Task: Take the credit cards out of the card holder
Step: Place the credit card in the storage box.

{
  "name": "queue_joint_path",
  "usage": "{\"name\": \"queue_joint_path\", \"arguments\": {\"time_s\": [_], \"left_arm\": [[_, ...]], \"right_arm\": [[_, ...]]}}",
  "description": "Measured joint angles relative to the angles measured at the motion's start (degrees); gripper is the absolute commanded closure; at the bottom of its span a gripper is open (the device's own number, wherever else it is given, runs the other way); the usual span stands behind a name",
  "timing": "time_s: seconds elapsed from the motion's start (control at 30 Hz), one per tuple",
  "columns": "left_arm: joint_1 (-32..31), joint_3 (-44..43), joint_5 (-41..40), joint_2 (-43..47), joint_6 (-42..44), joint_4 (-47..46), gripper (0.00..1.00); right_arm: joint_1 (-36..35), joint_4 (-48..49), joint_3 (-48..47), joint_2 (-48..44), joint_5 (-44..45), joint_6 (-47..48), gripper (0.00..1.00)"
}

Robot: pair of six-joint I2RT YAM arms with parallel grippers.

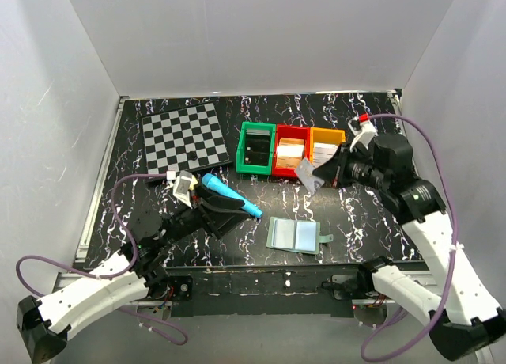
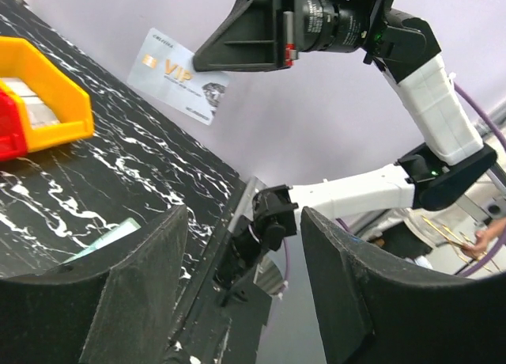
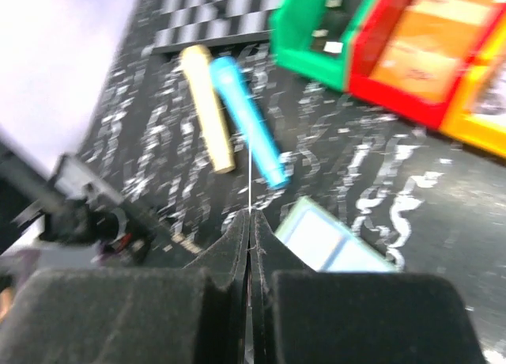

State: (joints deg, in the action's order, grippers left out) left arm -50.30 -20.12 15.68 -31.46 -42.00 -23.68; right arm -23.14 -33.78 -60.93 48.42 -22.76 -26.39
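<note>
The card holder (image 1: pixel 295 236) lies open on the table near the front, its two pale blue-grey panels up and its tab (image 1: pixel 326 238) on the right. It also shows in the right wrist view (image 3: pixel 328 241). My right gripper (image 1: pixel 320 172) is shut on a pale credit card (image 1: pixel 307 172) and holds it in the air above and behind the holder. In the left wrist view the card (image 2: pixel 178 77) reads VIP. In the right wrist view it is edge-on between the fingertips of the right gripper (image 3: pixel 251 221). My left gripper (image 1: pixel 229 214) is open and empty left of the holder, as the left wrist view (image 2: pixel 241 245) shows.
A blue marker (image 1: pixel 229 194) lies by my left gripper, and a beige cylinder (image 3: pixel 207 107) lies beside it. A green bin (image 1: pixel 255 148), a red bin (image 1: pixel 290 150) and an orange bin (image 1: pixel 326 146) stand in a row at the back. A checkered board (image 1: pixel 185 136) lies back left.
</note>
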Motion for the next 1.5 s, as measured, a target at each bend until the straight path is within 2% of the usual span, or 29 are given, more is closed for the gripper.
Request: {"name": "queue_joint_path", "arguments": {"time_s": [0.13,0.23,0.37,0.63,0.77,0.8,0.9,1.07,1.13,1.3,1.5], "left_arm": [[0.1,1.1,-3.0,2.1,0.4,1.9,0.42],[0.1,2.9,-3.5,1.6,-0.1,2.2,0.42],[0.2,3.9,-3.5,-0.7,-0.5,1.9,0.42],[0.2,2.4,-1.9,-7.3,0.9,0.8,0.42],[0.2,2.3,-0.2,-9.9,1.4,-1.2,0.32],[0.2,2.1,0.3,-10.3,1.9,-1.1,0.27],[0.2,1.7,0.6,-9.1,3.3,-0.7,0.03],[0.4,2.1,0.5,-0.5,5.2,-2.9,0.02],[0.5,1.7,2.1,0.1,6.3,-4.3,0.02],[0.6,0.4,8.5,-7.6,6.9,-7.3,0.02],[0.7,-2.9,17.2,-19.9,5.9,-11.5,0.06]], "right_arm": [[1.1,0.0,-0.1,4.7,8.9,5.9,0.99],[1.3,4.3,4.6,5.3,10.3,14.0,0.99],[2.4,5.2,7.1,5.2,3.4,23.9,0.99],[5.3,-2.1,0.3,7.5,-12.9,44.8,0.99],[6.2,-4.4,-1.7,12.3,-21.7,50.8,0.99],[6.2,-5.1,-1.7,12.9,-23.6,50.8,0.99],[5.7,-5.2,-1.6,12.0,-27.4,48.2,0.99],[4.7,-0.6,3.1,1.6,-31.4,35.1,0.99],[3.5,1.1,5.6,-3.5,-32.7,30.3,0.99],[0.5,2.6,9.2,-10.0,-35.3,23.4,0.99],[-1.1,5.9,13.1,-11.3,-37.1,18.2,0.99]]}}
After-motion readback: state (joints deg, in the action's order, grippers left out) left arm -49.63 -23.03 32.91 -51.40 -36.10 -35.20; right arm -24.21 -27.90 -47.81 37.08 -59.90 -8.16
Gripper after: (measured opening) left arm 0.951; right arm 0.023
